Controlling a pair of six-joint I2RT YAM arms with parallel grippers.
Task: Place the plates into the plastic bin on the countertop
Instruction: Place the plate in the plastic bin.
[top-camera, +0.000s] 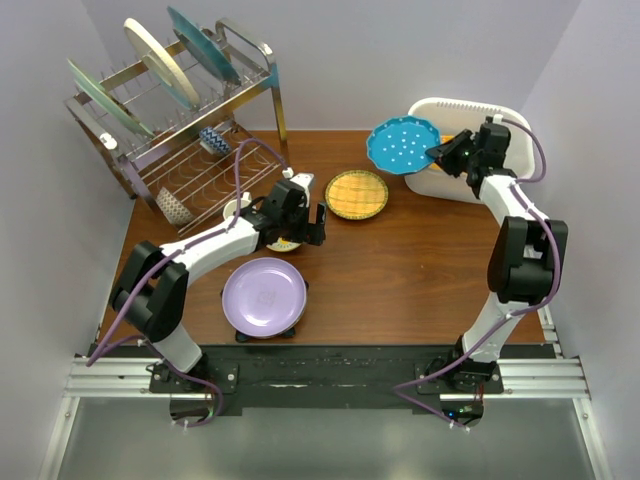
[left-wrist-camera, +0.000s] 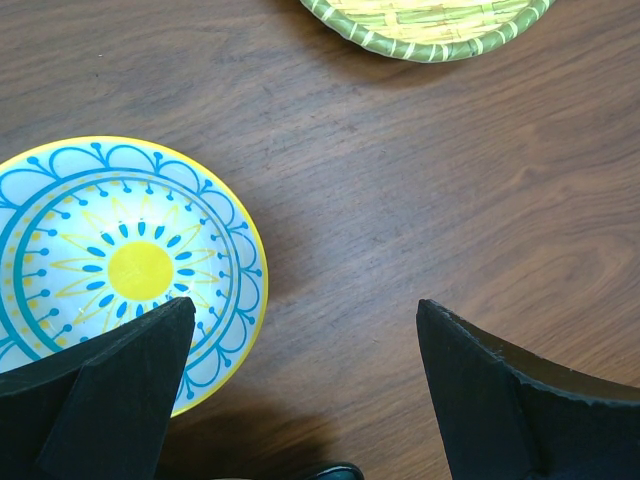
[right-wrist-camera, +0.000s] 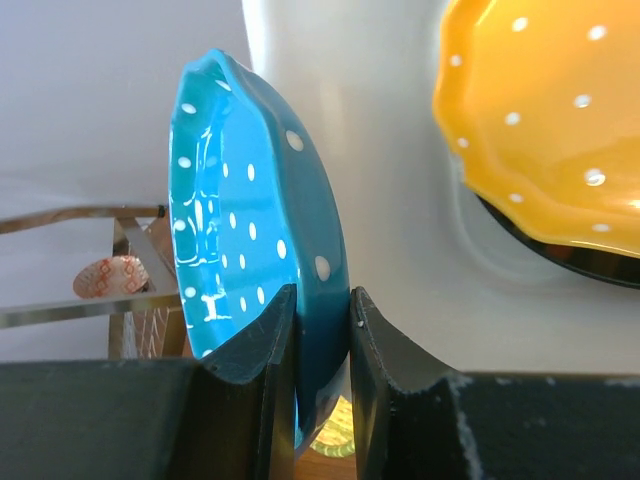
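One blue dotted plate (top-camera: 402, 145) hung tilted at the left rim of the plastic bin (top-camera: 470, 105), its edge pinched between the jaws of the right pincer (right-wrist-camera: 322, 300). An orange dotted plate (right-wrist-camera: 540, 120) already lay inside. The step in hand looked like the drop-off: the next move called for carrying the plate over the bin, lowering it and letting go. Further out, the left pincer (left-wrist-camera: 305, 320) stood spread wide above the tabletop (top-camera: 420, 270), beside a small bowl (left-wrist-camera: 130, 270). The lavender plate (top-camera: 264, 296) and yellow-brown plate (top-camera: 356, 193) were not yet collected.
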